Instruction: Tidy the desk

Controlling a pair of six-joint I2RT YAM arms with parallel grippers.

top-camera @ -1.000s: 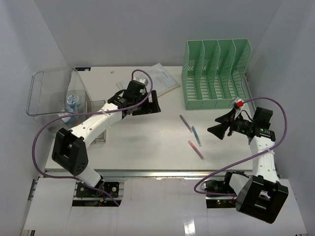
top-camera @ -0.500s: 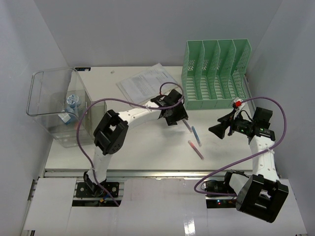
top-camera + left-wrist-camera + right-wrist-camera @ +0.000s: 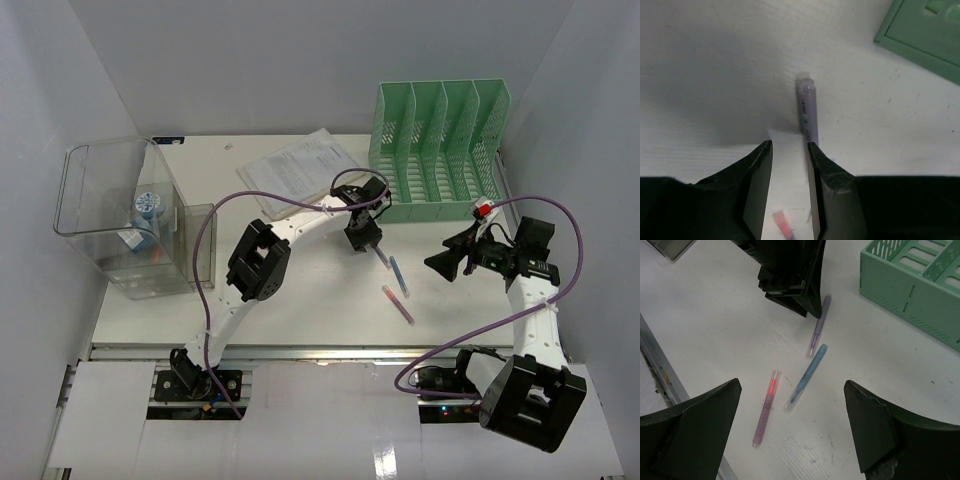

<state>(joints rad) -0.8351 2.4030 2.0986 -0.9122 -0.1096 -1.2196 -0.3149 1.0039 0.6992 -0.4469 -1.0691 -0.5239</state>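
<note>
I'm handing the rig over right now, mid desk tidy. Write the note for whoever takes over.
Left gripper: jaws part open, tips down on the desk at the purple pen. The pen lines up with one finger and is not gripped.
Right gripper: jaws wide open, empty, hovering at the right.
Things: purple pen, blue pen and pink pen lie loose in front of the green file rack. Papers lie flat left of it. Clear bin at far left holds a few small items.
Done: apparently only the bin's items.
Left: three pens, papers.
</note>
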